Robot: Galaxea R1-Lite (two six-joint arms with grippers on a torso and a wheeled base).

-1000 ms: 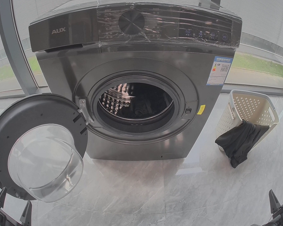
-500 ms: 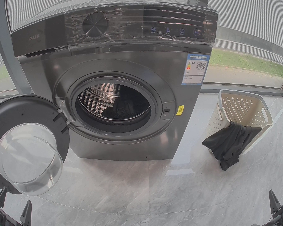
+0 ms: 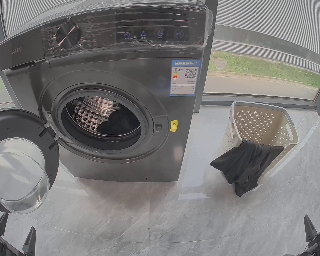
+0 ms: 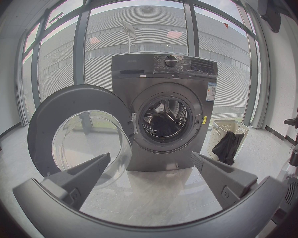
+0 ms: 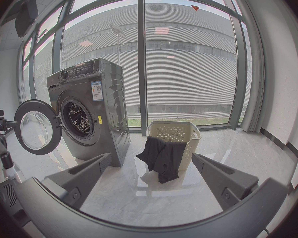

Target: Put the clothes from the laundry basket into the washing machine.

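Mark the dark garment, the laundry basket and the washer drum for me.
dark garment (image 3: 245,164): head view, on the fold draped over the front rim.
laundry basket (image 3: 256,122): head view, on its perforated back wall.
washer drum (image 3: 88,113): head view, on the studded metal wall inside.

Pale grey marble floor spreads beneath and ahead of the left pincer and the right pincer. Far ahead of both, tall windows in dark frames line the room. Beyond the glass are a ribbed grey building, a grass strip and a paved path. A pale curtain hangs ahead-right of the right pincer.
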